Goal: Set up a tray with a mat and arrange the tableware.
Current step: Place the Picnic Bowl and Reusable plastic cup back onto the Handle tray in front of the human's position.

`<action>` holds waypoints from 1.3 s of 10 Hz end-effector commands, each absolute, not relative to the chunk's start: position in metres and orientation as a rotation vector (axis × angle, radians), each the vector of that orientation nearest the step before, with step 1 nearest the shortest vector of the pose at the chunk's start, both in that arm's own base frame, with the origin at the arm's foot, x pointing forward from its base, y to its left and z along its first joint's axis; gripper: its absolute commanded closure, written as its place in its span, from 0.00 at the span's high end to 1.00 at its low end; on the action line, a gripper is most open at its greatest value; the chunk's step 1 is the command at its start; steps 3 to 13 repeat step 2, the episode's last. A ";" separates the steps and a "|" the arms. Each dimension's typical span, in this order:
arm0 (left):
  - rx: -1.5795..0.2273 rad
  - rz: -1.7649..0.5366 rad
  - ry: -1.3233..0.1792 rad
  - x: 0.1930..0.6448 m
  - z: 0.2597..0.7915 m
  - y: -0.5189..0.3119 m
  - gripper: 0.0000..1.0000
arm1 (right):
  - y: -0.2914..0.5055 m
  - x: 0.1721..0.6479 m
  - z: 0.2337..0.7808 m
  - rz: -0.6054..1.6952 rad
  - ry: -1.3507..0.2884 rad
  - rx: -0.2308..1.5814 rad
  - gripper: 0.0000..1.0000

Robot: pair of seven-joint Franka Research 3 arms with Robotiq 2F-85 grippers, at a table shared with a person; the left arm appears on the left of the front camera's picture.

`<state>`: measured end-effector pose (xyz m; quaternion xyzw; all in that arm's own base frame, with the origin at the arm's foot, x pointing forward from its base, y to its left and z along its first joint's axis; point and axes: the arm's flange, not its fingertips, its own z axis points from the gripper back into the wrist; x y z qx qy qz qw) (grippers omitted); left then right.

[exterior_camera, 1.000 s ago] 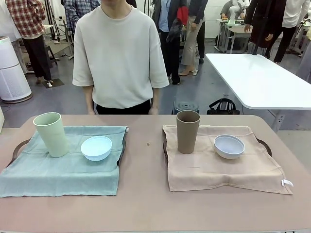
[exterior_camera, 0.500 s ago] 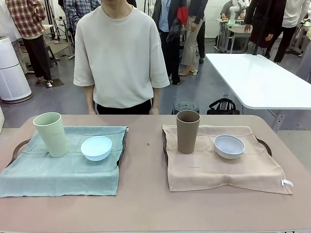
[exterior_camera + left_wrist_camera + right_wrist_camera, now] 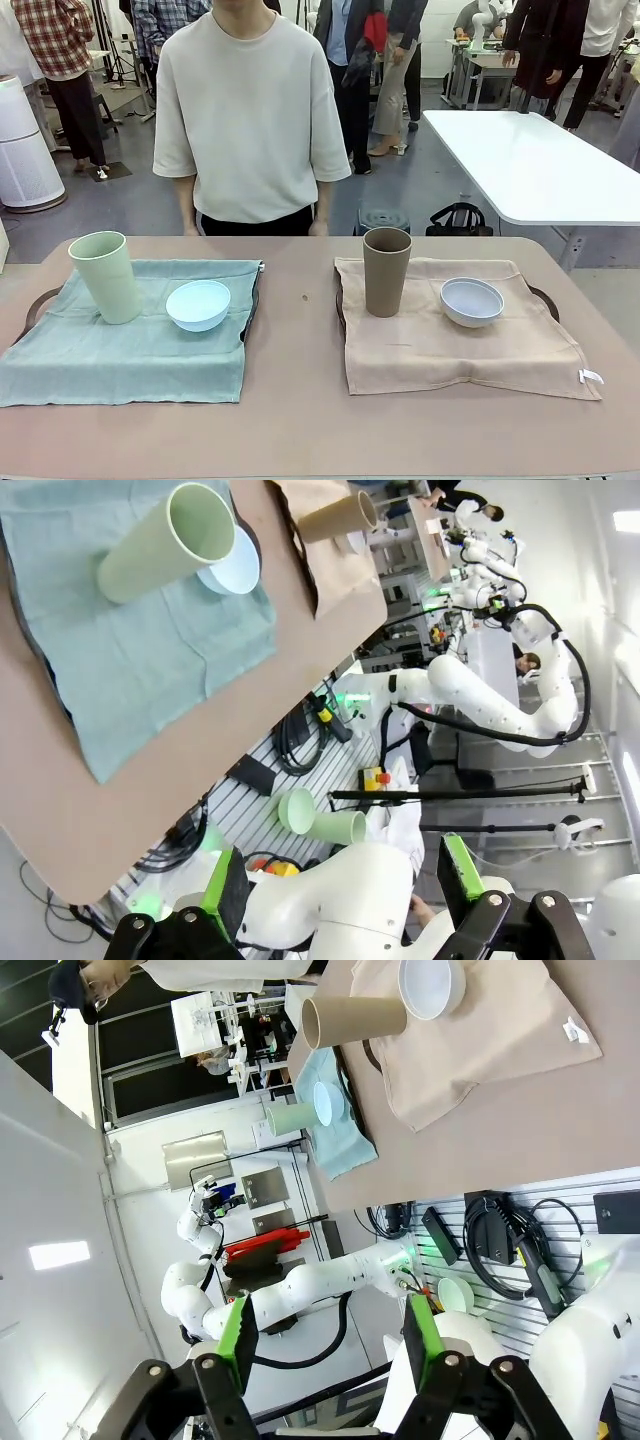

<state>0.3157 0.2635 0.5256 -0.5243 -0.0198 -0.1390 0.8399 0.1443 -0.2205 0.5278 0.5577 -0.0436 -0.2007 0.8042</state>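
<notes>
Nothing moved; cups [image 3: 387,270] far from open fingers [image 3: 224,880].

The right gripper [image 3: 330,1345] hangs off the table [image 3: 520,1130], jaws parted and empty. A brown cup [image 3: 352,1020] and white bowl [image 3: 432,985] sit on a beige mat [image 3: 490,1045].

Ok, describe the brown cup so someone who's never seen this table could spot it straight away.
Find the beige mat on the robot's right half of the table. At its far left corner stands the brown cup, upright, tall and handleless. The bluish-white bowl beside it is low and round, and the other tall cup is pale green.
</notes>
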 end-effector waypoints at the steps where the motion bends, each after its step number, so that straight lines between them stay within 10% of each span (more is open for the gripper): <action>1: -1.110 -0.290 -0.053 0.316 0.526 0.263 1.00 | -0.222 0.142 0.528 -0.432 -0.100 1.199 0.77; 13: -1.110 -0.290 -0.053 0.316 0.526 0.263 1.00 | -0.222 0.142 0.528 -0.432 -0.100 1.199 0.77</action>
